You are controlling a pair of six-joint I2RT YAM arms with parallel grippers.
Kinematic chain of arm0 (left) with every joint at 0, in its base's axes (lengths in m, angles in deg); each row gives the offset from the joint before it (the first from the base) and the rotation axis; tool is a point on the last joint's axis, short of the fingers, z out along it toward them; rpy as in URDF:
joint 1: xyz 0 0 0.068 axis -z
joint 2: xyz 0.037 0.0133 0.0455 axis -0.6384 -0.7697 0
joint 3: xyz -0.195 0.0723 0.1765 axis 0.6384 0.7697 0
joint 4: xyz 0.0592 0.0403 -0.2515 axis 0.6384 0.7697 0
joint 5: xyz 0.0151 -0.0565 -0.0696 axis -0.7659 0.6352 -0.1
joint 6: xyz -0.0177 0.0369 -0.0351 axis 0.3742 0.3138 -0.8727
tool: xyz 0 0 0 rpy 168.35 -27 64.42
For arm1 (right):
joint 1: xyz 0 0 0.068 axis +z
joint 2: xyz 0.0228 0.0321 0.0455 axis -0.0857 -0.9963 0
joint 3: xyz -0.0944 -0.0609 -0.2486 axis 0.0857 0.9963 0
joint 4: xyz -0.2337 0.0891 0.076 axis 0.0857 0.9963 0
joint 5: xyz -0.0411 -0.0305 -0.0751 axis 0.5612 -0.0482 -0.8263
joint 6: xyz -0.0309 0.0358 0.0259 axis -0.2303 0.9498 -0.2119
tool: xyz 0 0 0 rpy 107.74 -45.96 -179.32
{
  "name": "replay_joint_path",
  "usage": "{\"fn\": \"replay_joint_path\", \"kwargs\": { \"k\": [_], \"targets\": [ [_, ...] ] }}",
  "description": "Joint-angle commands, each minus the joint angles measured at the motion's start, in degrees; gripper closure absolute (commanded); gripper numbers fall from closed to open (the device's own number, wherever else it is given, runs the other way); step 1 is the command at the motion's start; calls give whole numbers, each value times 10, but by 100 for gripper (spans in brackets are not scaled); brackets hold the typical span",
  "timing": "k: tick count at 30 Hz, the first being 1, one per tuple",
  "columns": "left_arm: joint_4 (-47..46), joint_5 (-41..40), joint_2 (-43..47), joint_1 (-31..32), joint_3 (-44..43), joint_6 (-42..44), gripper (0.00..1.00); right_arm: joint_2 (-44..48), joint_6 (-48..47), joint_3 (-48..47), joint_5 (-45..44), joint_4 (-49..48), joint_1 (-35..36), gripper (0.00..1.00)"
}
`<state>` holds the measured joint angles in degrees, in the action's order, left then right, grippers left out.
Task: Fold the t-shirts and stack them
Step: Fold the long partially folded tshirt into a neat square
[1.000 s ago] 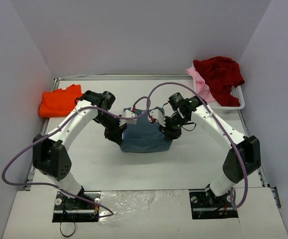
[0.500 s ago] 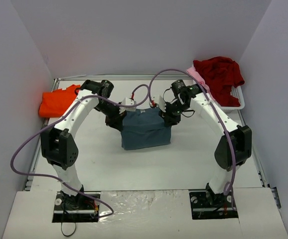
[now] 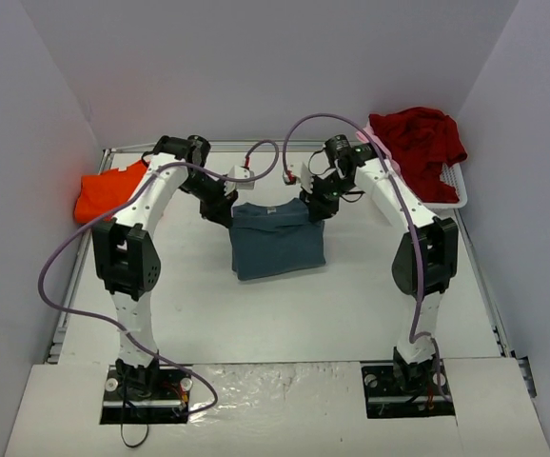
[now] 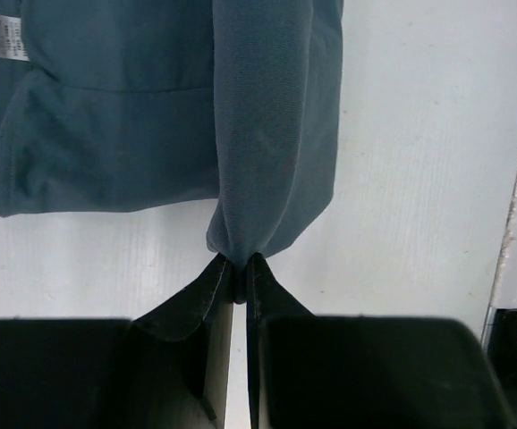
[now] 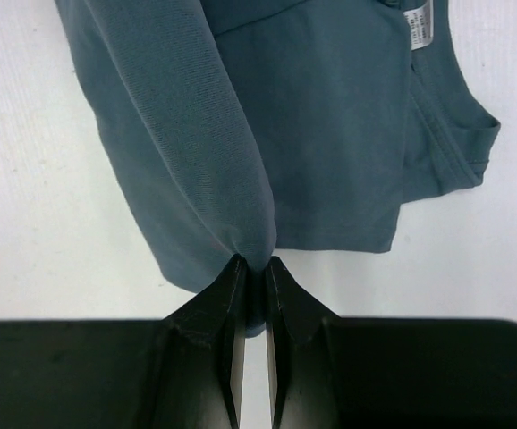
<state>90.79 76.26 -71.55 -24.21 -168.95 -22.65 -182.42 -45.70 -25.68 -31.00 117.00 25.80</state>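
Left claw (image 4: 241, 264) and right claw (image 5: 252, 268) both pinched shut on bunched corners of the blue-grey t-shirt (image 3: 277, 243) — spread apart, probably to hold that edge taut and square for the fold. Lies centred on the table (image 3: 370, 305), between the arms. Waiting: orange t-shirt (image 3: 108, 195) far left, dark red t-shirt (image 3: 418, 143) heaped over the basket (image 3: 451, 197).

- White matte table (image 3: 351, 305), evenly lit, no hard shadows.
- Plain pale back wall (image 3: 275, 67), left wall (image 3: 18, 171) and right wall (image 3: 532, 190) enclose it.
- Metal rail (image 3: 256, 147) along the table's far edge.
- Glossy strip (image 3: 275, 381) at the near edge.
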Motion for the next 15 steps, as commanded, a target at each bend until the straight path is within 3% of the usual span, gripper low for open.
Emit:
{"fn": "replay_joint_path", "kwargs": {
  "k": [1,15],
  "targets": [
    [148,18,-25,-15,-60,38,98,-37,-12,-46,19,20,-10,100],
    [189,7,-180,-42,-229,56,98,-217,-11,-242,29,21,-37,100]
  ]
}}
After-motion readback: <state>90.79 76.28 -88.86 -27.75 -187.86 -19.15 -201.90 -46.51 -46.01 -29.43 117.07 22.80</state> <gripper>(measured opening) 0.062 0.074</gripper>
